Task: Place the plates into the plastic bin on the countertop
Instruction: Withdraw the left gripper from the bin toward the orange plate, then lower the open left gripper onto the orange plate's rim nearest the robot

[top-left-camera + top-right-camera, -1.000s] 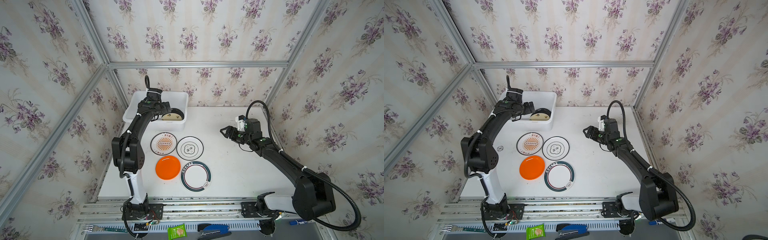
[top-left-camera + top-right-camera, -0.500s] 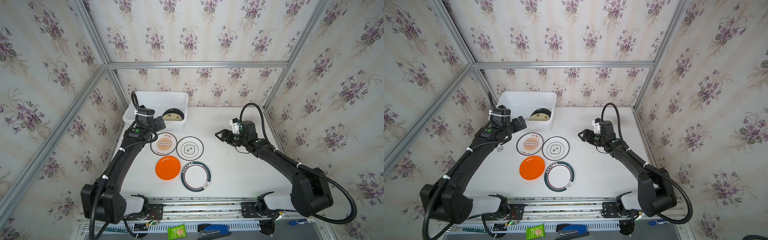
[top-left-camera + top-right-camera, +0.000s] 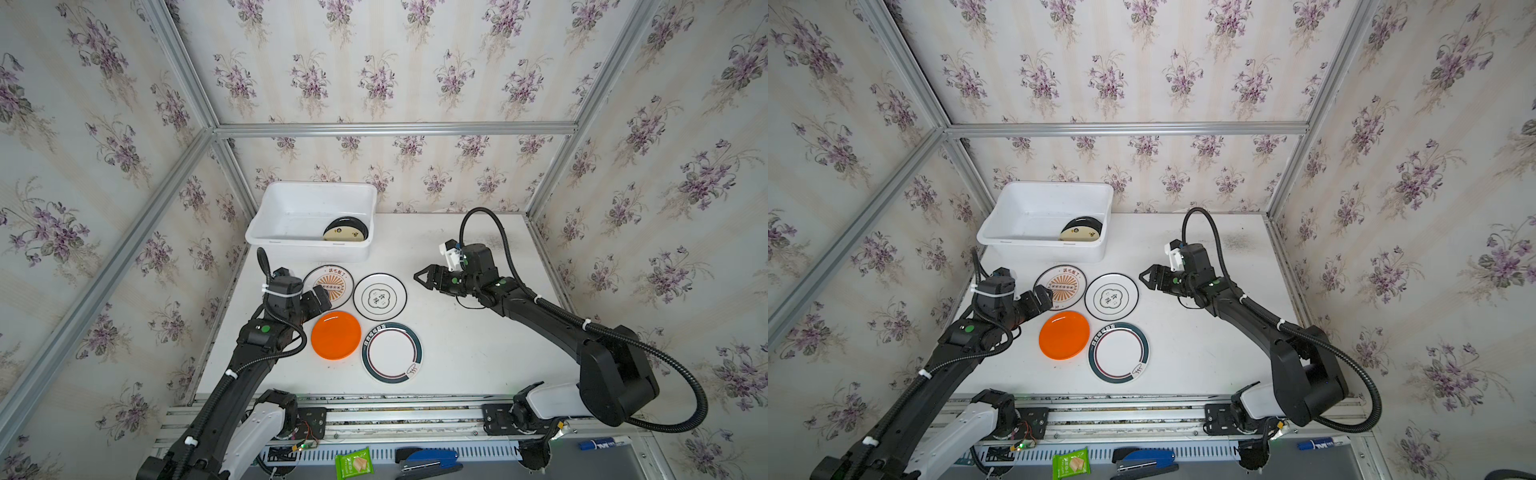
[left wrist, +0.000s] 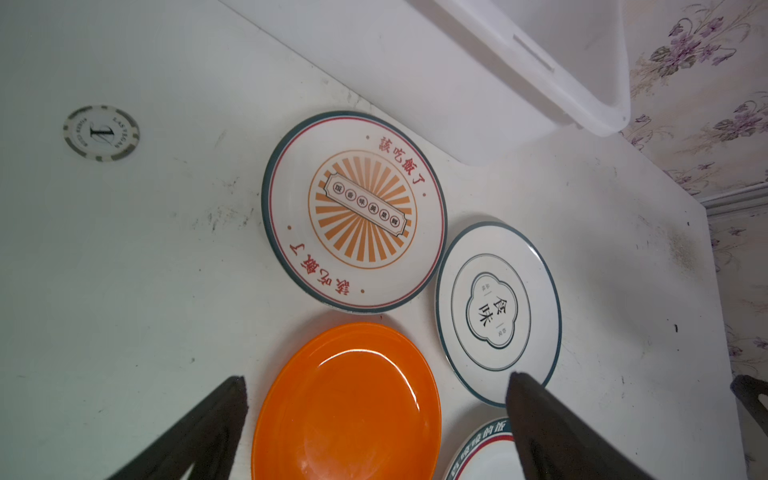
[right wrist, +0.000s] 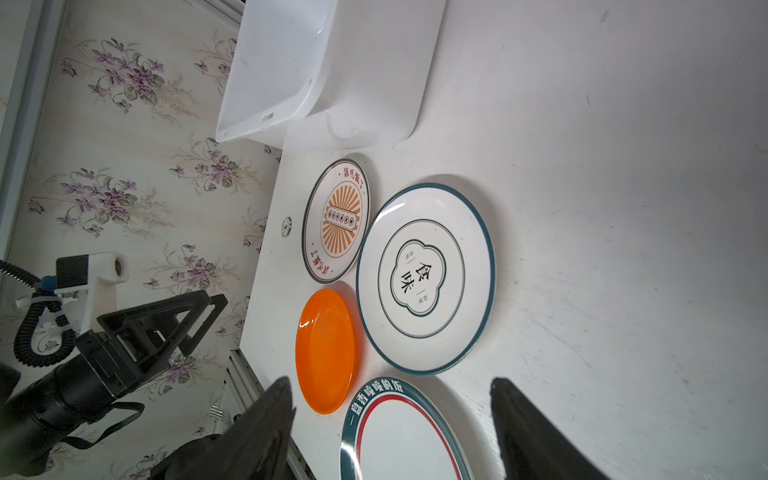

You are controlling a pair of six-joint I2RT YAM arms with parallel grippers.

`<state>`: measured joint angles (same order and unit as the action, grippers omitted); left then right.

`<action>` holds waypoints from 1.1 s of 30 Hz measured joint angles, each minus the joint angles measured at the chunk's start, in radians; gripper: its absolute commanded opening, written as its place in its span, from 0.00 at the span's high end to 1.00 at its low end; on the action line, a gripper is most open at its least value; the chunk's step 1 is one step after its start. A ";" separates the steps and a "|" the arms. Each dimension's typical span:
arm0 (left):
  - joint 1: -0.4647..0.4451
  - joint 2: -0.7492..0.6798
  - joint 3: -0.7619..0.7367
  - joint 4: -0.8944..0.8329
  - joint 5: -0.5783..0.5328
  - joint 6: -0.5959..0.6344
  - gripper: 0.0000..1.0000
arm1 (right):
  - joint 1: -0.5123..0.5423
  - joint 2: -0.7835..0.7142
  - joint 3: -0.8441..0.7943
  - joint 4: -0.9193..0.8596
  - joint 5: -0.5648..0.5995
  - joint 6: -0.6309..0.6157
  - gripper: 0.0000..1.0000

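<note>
Four plates lie on the countertop [image 3: 457, 353]: a sunburst plate [image 3: 328, 286], an emblem plate [image 3: 379, 297], an orange plate [image 3: 336, 335] and a teal-banded plate [image 3: 392, 352]. At the back left, the plastic bin [image 3: 309, 245] holds a black plate and a cream plate [image 3: 345, 230], stacked at its right end. My left gripper [image 3: 322, 299] hovers open and empty between the sunburst and orange plates. In the left wrist view its fingers straddle the orange plate [image 4: 347, 399]. My right gripper [image 3: 417, 279] is open and empty, just right of the emblem plate [image 5: 424, 276].
A poker chip [image 4: 101, 133] lies on the countertop left of the sunburst plate. Papered walls with aluminium rails close in three sides. On the front ledge lie a green packet [image 3: 354, 462], a blue stapler [image 3: 428, 461] and a marker [image 3: 598, 444].
My left arm has pulled back out of the bin and swung forward to the plates on the countertop. My right gripper has moved left toward the emblem plate. Both stayed open.
</note>
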<state>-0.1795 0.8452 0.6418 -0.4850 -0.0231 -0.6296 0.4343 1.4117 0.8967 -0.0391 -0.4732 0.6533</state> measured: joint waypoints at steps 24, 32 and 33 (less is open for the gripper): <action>0.038 0.011 -0.241 0.059 0.153 -0.056 0.00 | 0.051 0.043 0.094 0.005 0.057 0.004 0.23; 0.125 0.008 -0.330 0.143 0.241 -0.097 0.07 | 0.051 0.065 0.104 0.003 0.053 0.019 0.24; 0.145 0.005 -0.339 0.157 0.260 -0.096 0.11 | 0.051 0.066 0.104 0.002 0.053 0.019 0.24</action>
<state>-0.0341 0.8501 0.3031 -0.3279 0.2371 -0.7258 0.4850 1.4773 1.0008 -0.0368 -0.4198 0.6727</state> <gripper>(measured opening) 0.945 0.762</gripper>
